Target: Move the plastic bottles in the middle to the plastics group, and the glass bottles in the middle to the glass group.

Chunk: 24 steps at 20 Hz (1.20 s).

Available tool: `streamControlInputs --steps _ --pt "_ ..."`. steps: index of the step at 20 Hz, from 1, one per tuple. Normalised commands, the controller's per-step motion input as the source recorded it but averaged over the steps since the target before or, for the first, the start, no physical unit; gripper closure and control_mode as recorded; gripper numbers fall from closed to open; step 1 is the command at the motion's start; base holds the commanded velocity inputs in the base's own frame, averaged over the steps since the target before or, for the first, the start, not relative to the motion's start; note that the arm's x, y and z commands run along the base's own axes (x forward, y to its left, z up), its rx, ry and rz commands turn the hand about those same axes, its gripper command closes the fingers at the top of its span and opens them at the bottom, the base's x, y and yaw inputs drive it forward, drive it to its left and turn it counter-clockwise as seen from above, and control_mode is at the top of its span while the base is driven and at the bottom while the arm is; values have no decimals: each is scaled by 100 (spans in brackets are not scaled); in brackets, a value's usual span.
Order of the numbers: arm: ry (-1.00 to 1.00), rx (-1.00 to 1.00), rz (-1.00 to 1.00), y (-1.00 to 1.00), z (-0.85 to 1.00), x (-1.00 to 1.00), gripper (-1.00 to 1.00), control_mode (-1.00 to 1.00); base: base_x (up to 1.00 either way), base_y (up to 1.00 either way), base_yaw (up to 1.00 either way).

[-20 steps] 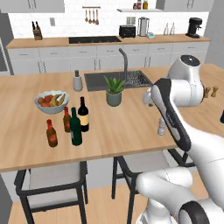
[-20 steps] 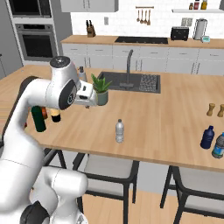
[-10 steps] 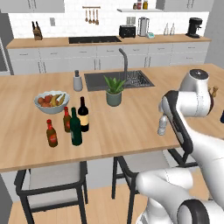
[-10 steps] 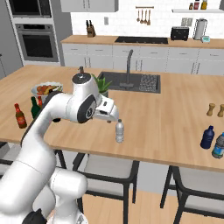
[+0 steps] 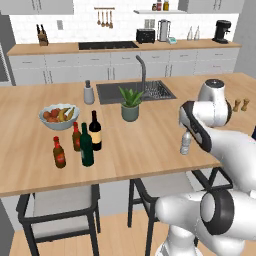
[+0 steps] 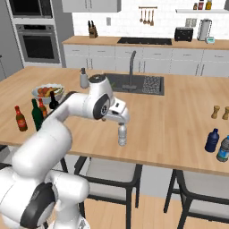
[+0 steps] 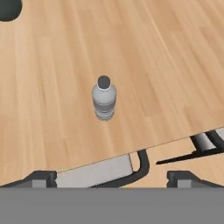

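At the near edge of the wooden island (image 6: 179, 116), low centre in the right base view, a small clear plastic bottle (image 6: 122, 134) stands upright and alone, the Franka arm's gripper (image 6: 120, 120) poised just above its cap with jaws spread wide and nothing held. The hand view looks straight down on the same bottle (image 7: 104, 100), centre frame, its dark cap and pale shoulders clear of the finger tips. It appears not yet grasped.

At right of the right base view, two blue bottles (image 6: 217, 144) wait near the island's edge, likely the plastics group and well apart from the clear one.

At left of the left base view, the tall dark green bottle (image 5: 87, 146) and the near-black wine bottle (image 5: 95, 132) with its black top stand close beside two small brown red-labelled bottles (image 5: 59, 153), with a fruit bowl (image 5: 59, 116) just behind. The glass half of the sorting looks done; the plastic bottle's trip remains.

Farther back sit a potted plant (image 5: 130, 103) and the sink (image 5: 135, 91).
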Motion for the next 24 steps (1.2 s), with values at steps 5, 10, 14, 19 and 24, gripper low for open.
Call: streamControlInputs --steps 5,10,14,19,24 --pt "0 0 0 -5 -30 42 -100 -100 0 0 0" --pt "-1 0 0 -17 -45 28 -100 -100 0 0 0" --pt "0 0 0 -10 -37 30 -100 -100 0 0 0" --pt "-2 0 1 0 -19 33 -100 -100 0 0 0" --pt "-3 0 3 0 -29 26 -100 -100 0 0 0"
